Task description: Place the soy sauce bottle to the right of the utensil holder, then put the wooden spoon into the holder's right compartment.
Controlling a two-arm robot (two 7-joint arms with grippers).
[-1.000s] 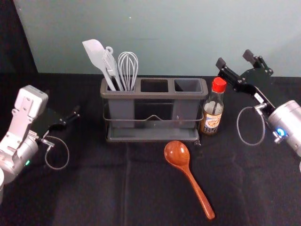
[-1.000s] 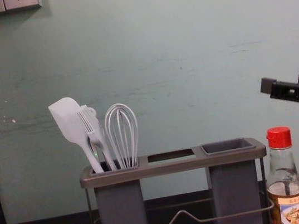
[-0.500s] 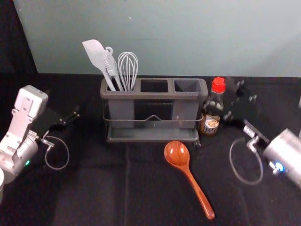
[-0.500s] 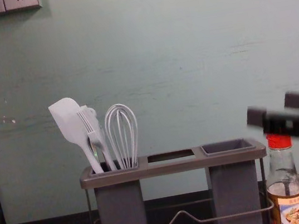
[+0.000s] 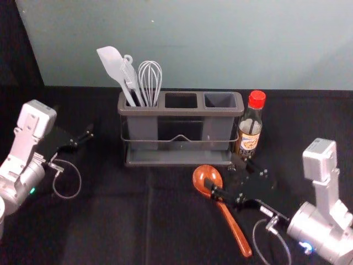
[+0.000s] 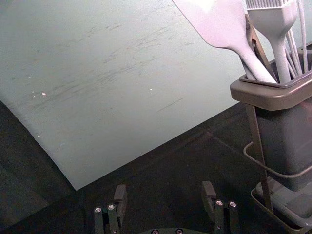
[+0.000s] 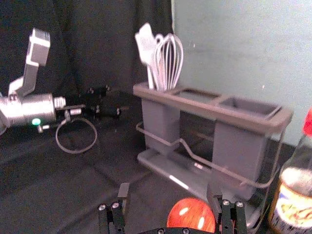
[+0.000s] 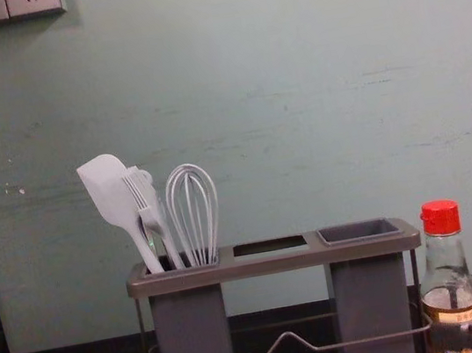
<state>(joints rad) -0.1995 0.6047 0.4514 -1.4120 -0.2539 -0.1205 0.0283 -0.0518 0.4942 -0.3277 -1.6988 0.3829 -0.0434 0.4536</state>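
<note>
A: "Item one: soy sauce bottle (image 5: 250, 132), red-capped, upright, just right of the utensil holder (image 5: 181, 111). Label (image 5: 249, 142)?"
B: "Food picture; lettering too small to read."
A: "Item two: wooden spoon (image 5: 231, 225), lying before the holder."
B: "Right gripper (image 5: 222, 172): at the spoon's bowl, jaws parted, grasping nothing. Left gripper (image 5: 76, 122): parked left of the holder, jaws spread."
</note>
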